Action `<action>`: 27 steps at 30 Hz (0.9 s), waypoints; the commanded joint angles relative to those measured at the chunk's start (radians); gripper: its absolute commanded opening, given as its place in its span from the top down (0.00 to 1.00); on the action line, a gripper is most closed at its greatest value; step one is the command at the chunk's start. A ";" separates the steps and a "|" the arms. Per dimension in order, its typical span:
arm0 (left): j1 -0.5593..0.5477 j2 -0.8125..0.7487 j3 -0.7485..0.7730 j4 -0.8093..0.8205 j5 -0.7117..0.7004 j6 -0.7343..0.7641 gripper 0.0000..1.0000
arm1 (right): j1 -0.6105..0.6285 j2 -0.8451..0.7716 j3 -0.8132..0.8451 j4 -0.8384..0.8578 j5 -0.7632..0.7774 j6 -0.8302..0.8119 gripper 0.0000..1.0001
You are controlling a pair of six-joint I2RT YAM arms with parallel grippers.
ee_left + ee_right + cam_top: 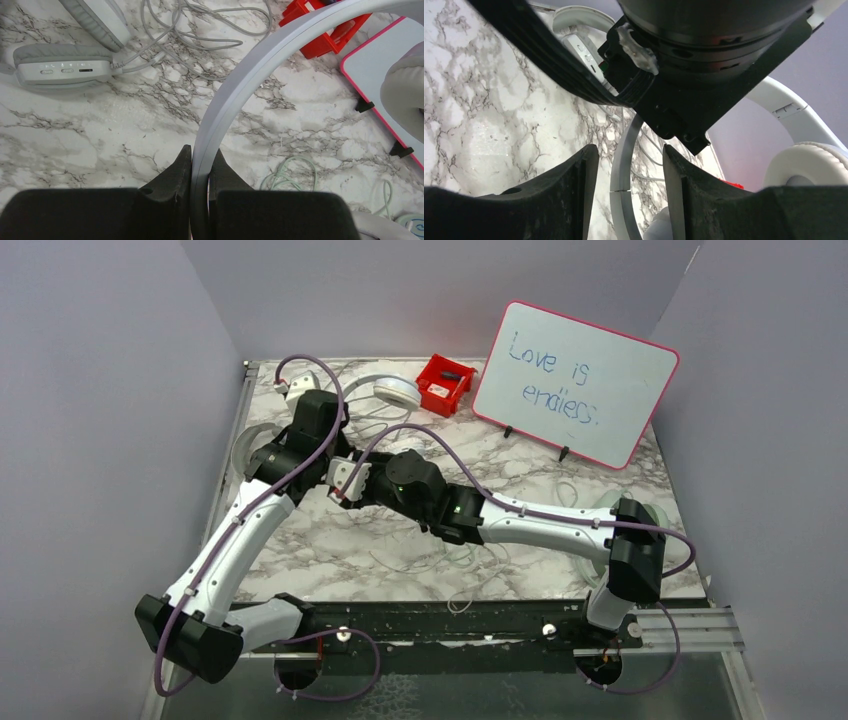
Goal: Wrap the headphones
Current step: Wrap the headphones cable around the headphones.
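Left gripper (200, 155) clamped on headband of white headphones (260, 65), pair held above marble table (100, 135), left of centre. Right gripper (630, 152) straddles same band just below left wrist, jaws apart, no contact.

I judge step as brief pass to right gripper so left can regrip before winding. Next I must close right jaws squarely on band. Then I open left jaws and regrip band; I can't tell which loose cable strand is this pair's.

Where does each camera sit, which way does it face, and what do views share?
Top external: above and behind the bases, looking down on the table; both arms show.
Left wrist: looks down past the left gripper, shut on the white headband.
Right wrist: looks along the right gripper, open around that headband; the left arm looms above.
Shared: both wrist views show the headband.
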 commanded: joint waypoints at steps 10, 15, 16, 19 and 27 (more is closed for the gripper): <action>-0.002 -0.113 -0.027 0.117 0.086 -0.016 1.00 | -0.025 0.019 0.028 -0.108 0.085 -0.060 0.79; -0.002 -0.106 -0.042 0.136 0.121 0.049 0.99 | -0.031 0.028 0.051 -0.153 0.040 -0.131 0.99; -0.001 -0.102 -0.042 0.131 0.119 0.061 0.94 | -0.031 0.026 0.052 -0.153 0.034 -0.145 0.99; 0.001 -0.096 -0.043 0.115 0.080 0.079 0.83 | -0.031 0.013 0.055 -0.194 0.006 -0.175 0.99; 0.014 -0.035 0.003 0.112 0.048 0.155 0.63 | -0.031 -0.002 0.059 -0.263 -0.087 -0.201 0.99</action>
